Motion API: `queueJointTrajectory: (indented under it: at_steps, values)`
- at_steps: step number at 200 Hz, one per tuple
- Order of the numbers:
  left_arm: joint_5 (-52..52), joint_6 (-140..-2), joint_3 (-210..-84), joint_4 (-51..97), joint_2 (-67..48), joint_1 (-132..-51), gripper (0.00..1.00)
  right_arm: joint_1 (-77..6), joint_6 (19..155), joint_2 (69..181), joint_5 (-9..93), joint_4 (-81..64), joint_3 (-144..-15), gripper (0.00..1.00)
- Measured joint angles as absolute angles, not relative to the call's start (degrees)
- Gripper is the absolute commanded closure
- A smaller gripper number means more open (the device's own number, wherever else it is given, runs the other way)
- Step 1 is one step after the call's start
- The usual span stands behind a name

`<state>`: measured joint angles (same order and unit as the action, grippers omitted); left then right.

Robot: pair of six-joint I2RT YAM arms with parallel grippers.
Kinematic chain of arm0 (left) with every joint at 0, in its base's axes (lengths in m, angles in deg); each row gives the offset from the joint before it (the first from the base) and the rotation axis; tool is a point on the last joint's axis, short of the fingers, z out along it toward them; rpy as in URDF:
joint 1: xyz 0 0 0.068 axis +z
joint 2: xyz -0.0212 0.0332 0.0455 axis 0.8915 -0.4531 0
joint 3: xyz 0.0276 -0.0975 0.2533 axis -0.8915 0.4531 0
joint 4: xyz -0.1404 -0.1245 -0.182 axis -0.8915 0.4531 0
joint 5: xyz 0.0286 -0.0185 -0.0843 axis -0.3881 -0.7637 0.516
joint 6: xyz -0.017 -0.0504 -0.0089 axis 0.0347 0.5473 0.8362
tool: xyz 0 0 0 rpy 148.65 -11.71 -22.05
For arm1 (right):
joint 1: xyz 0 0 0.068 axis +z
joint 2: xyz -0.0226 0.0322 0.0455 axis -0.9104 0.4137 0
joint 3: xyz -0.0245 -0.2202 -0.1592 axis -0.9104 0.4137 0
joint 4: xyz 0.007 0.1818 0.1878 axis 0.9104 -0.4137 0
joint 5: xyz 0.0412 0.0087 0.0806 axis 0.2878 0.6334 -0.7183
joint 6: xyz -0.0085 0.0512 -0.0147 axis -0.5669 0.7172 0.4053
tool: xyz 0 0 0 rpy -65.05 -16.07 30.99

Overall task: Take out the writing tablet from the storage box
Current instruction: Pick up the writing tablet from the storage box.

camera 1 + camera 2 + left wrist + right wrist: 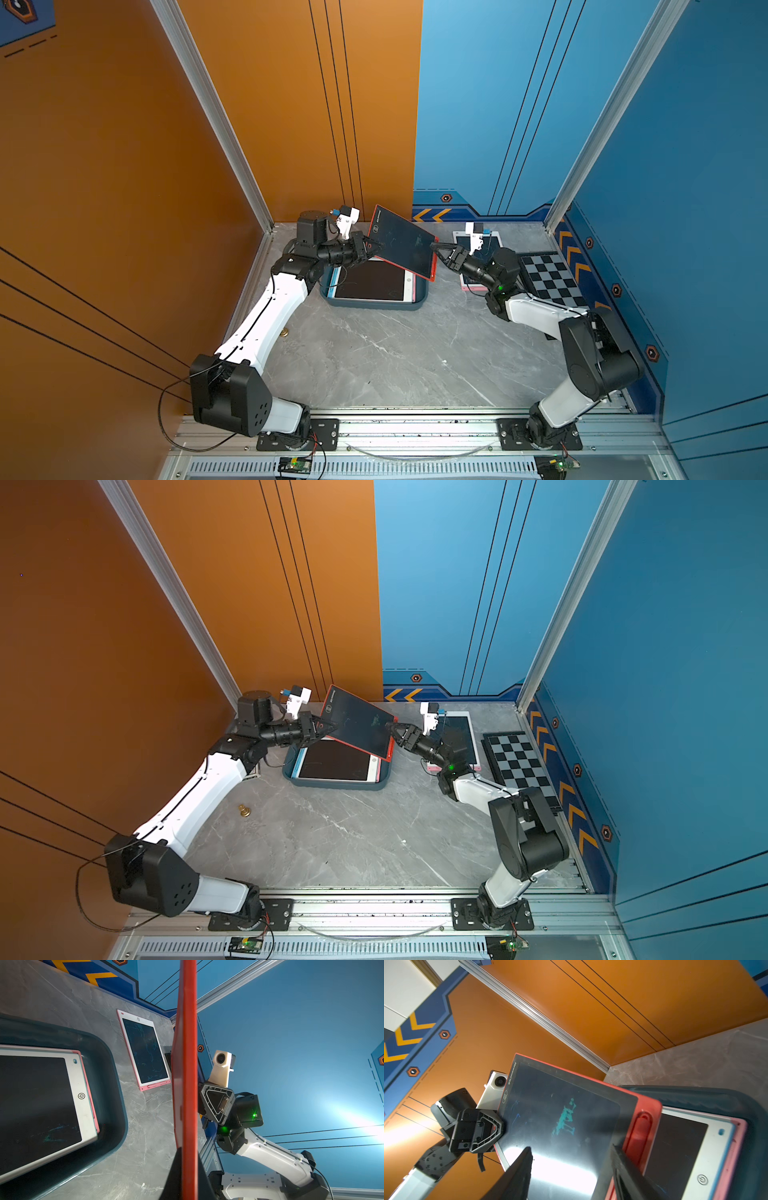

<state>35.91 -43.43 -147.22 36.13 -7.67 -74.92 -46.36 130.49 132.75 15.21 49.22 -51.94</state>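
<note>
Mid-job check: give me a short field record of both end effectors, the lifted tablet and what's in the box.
left end effector: shut on an edge of the red writing tablet
right end effector: open, jaws at the tablet's opposite edge
red writing tablet: tilted, held over the storage box
storage box: white-framed tablet on top inside
pink tablet: flat on the table, outside the box

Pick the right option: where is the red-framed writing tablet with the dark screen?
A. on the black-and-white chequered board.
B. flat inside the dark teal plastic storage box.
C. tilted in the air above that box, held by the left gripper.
C: in a top view the red-framed writing tablet hangs tilted above the dark teal storage box, its edge clamped in the left gripper.
</note>
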Motion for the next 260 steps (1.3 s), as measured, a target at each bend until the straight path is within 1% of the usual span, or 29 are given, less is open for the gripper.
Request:
queueJointTrajectory:
  at_steps: [25,82,120,187,205,236,260]
  values:
    - [36.85,-41.42,-146.30,34.21,-7.67,-73.98,1.00,-46.45,132.92,133.27,14.53,53.05,-50.65,0.40]
    - [37.51,-40.22,-146.08,33.05,-7.41,-73.87,1.00,-47.02,133.55,133.27,14.01,54.20,-49.77,0.40]
    - [38.90,-39.98,-145.52,31.57,-6.54,-73.63,1.00,-48.72,132.57,133.27,14.05,51.25,-47.67,0.41]
    - [38.90,-40.00,-145.52,31.39,-6.30,-74.00,1.00,-48.26,130.82,134.04,14.05,49.48,-48.22,0.42]
    - [38.77,-40.00,-145.52,31.39,-6.30,-74.00,1.00,-48.26,132.68,136.20,13.97,52.59,-49.07,0.45]
    - [38.66,-40.07,-145.49,31.35,-6.56,-74.00,1.00,-48.33,140.07,142.08,13.94,62.66,-50.86,0.55]
    - [38.79,-40.22,-145.04,30.93,-8.26,-74.24,1.00,-47.96,142.78,143.72,14.12,66.05,-51.13,0.61]
